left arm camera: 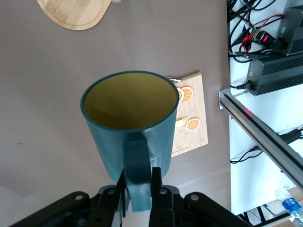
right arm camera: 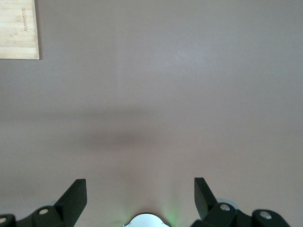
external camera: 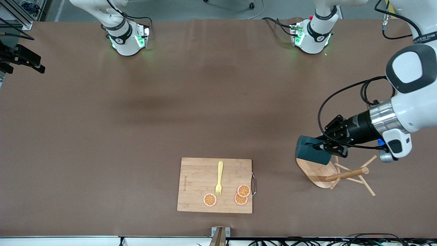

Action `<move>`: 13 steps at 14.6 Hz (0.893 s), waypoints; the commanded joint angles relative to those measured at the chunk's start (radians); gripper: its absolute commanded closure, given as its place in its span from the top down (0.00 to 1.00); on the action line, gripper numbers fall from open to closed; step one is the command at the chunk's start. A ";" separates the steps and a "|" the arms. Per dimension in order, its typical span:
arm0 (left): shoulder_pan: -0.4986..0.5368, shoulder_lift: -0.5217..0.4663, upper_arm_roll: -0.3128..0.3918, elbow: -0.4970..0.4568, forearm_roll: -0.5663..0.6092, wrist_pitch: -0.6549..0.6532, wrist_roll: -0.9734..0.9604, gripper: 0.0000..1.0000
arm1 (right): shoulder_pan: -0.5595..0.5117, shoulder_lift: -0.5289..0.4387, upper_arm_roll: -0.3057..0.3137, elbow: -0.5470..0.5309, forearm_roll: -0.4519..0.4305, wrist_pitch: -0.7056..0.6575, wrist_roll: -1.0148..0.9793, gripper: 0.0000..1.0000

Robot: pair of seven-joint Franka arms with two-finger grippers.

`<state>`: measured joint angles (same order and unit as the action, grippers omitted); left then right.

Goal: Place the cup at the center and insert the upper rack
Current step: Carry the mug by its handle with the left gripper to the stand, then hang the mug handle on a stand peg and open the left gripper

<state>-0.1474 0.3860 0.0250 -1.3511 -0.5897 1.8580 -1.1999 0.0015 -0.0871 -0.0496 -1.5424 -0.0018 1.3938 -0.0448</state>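
Note:
My left gripper is shut on the handle of the dark teal cup and holds it tilted on its side in the air, over the oval base of the upper rack. The rack stands upright on the table at the left arm's end, its post and pegs above its base. In the left wrist view the cup shows its mustard-yellow inside, and my left gripper clamps the handle. The rack's base shows there too. My right gripper is open and empty over bare table near its arm's base.
A rectangular wooden cutting board lies near the table's front edge, about mid-table. On it are a yellow fork and three orange slices. The board also shows in the left wrist view and the right wrist view.

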 commanded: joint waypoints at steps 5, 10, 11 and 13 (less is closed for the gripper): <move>0.069 0.057 -0.007 -0.007 -0.108 0.015 0.072 0.00 | 0.011 -0.031 -0.001 -0.031 -0.001 0.014 -0.007 1.00; 0.132 0.096 -0.008 -0.007 -0.194 0.013 0.169 0.01 | 0.020 -0.031 -0.003 -0.031 -0.001 0.013 -0.007 1.00; 0.138 0.103 -0.008 -0.007 -0.208 0.013 0.180 0.01 | 0.018 -0.031 -0.006 -0.031 -0.001 0.014 -0.007 1.00; 0.164 0.114 -0.008 -0.008 -0.223 0.013 0.186 0.01 | 0.018 -0.031 -0.006 -0.030 -0.001 0.014 -0.007 1.00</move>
<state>-0.0068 0.4941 0.0247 -1.3598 -0.7831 1.8679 -1.0327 0.0178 -0.0872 -0.0514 -1.5424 -0.0017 1.3972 -0.0473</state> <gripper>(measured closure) 0.793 0.000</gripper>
